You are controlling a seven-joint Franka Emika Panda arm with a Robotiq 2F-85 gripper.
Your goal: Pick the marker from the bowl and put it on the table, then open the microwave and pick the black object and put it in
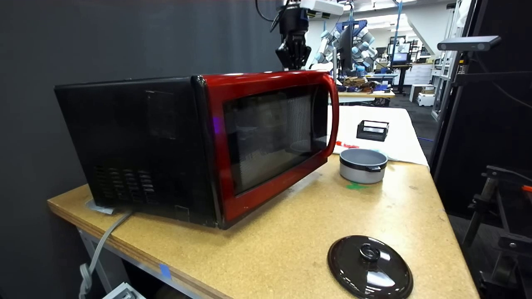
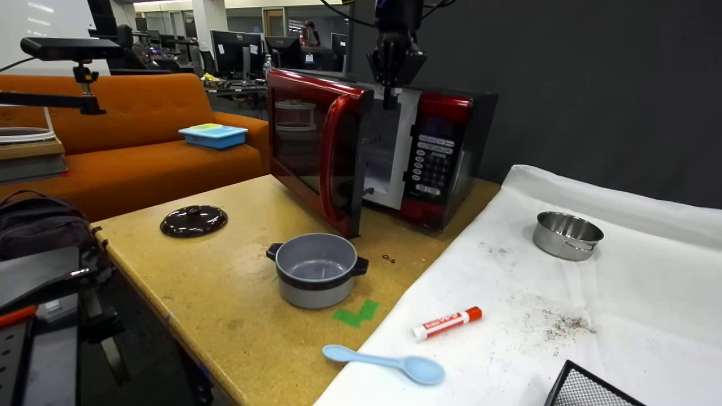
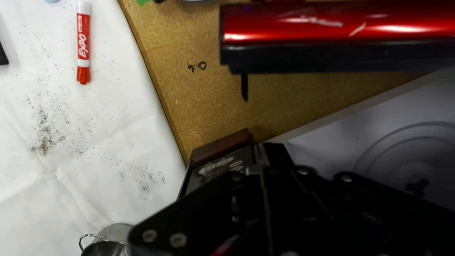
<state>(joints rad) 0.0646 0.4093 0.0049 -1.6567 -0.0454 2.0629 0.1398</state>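
Note:
The red-fronted microwave (image 2: 440,158) has its door (image 2: 316,146) swung partway out, and its pale interior shows in the wrist view. My gripper (image 2: 390,104), shut with nothing visible between its fingers, points down near the top of the opening, apart from the door as seen in the wrist view. A red and white marker (image 2: 447,323) lies on the white sheet covering part of the table (image 2: 225,270). The grey bowl (image 2: 316,270) with a black band stands on the wood and holds nothing visible. Farther off on the sheet is the black object (image 1: 373,135), an open-framed mesh box.
A steel pan (image 2: 567,239) sits on the sheet behind the marker. The light blue spoon (image 2: 383,361) lies across the sheet's edge. On the wood, a glossy black lid (image 2: 193,221) rests near the table's edge. The open door's handle (image 2: 333,158) juts over the table.

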